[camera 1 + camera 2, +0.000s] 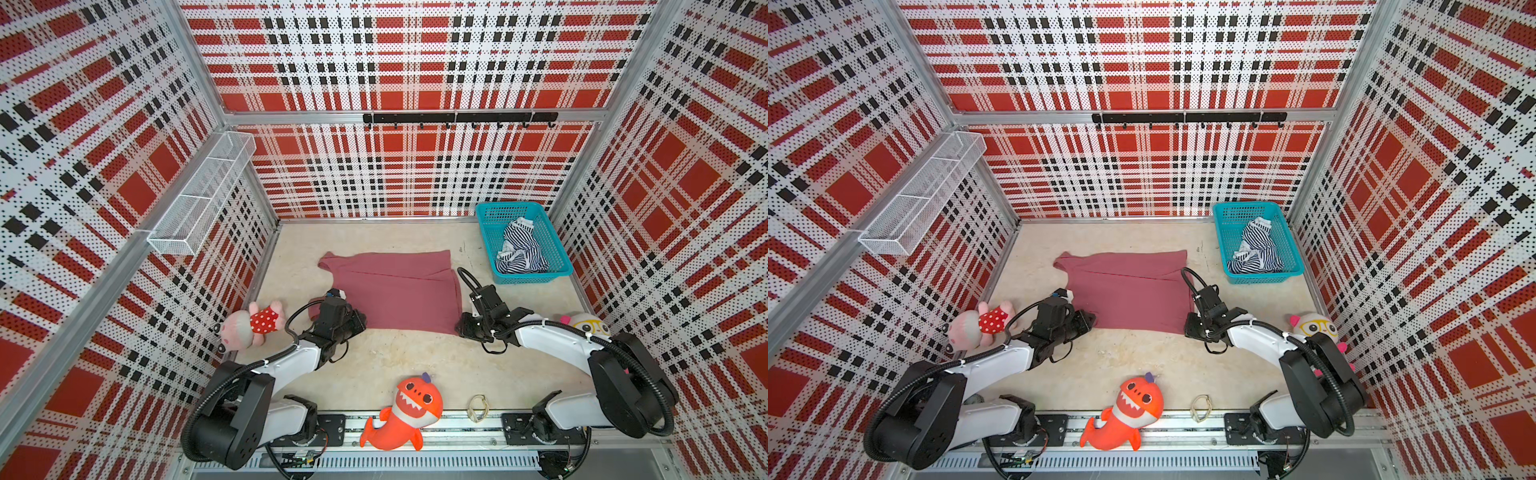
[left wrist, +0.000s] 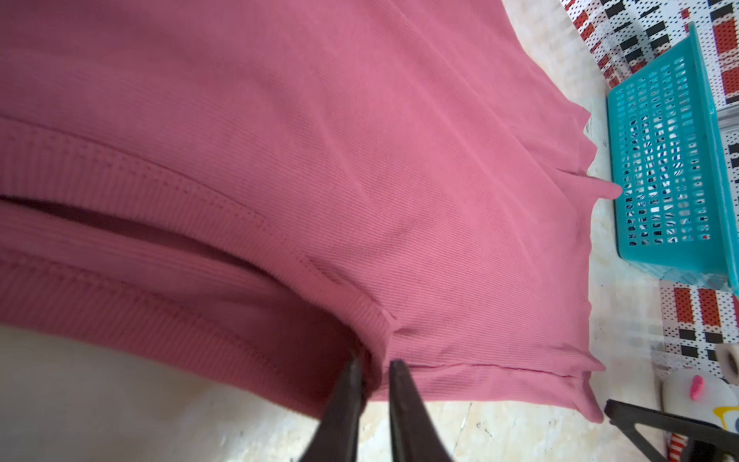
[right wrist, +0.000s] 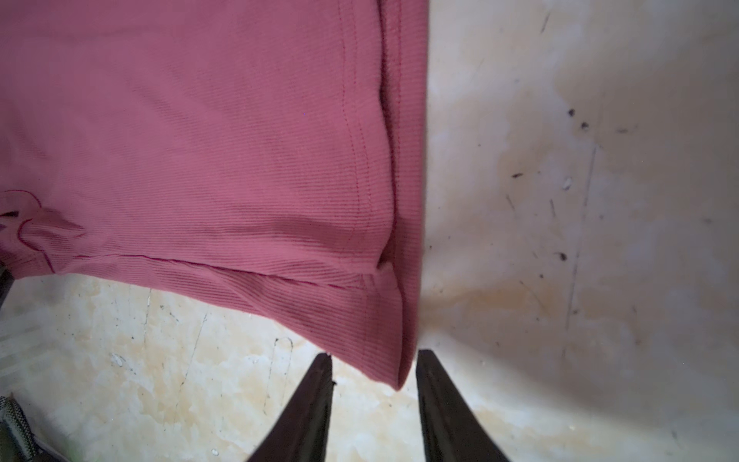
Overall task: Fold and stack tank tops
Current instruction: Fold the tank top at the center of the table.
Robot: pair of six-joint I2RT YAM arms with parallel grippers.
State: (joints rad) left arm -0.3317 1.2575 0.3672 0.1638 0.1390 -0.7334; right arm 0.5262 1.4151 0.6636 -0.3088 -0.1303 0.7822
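A robot lab's test cell: perforated red-plaid panels [image 1: 415,62] on an aluminium frame [image 1: 291,118] box in a beige tabletop [image 1: 395,365]; a left arm [image 1: 286,361] and right arm [image 1: 552,336] sit on a rail [image 1: 465,432] along the bottom

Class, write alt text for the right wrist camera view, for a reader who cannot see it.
A corner of the maroon-pink tank top lies on the scuffed beige table, pointing between the two dark, open fingers of the right gripper. Nothing is clamped yet.
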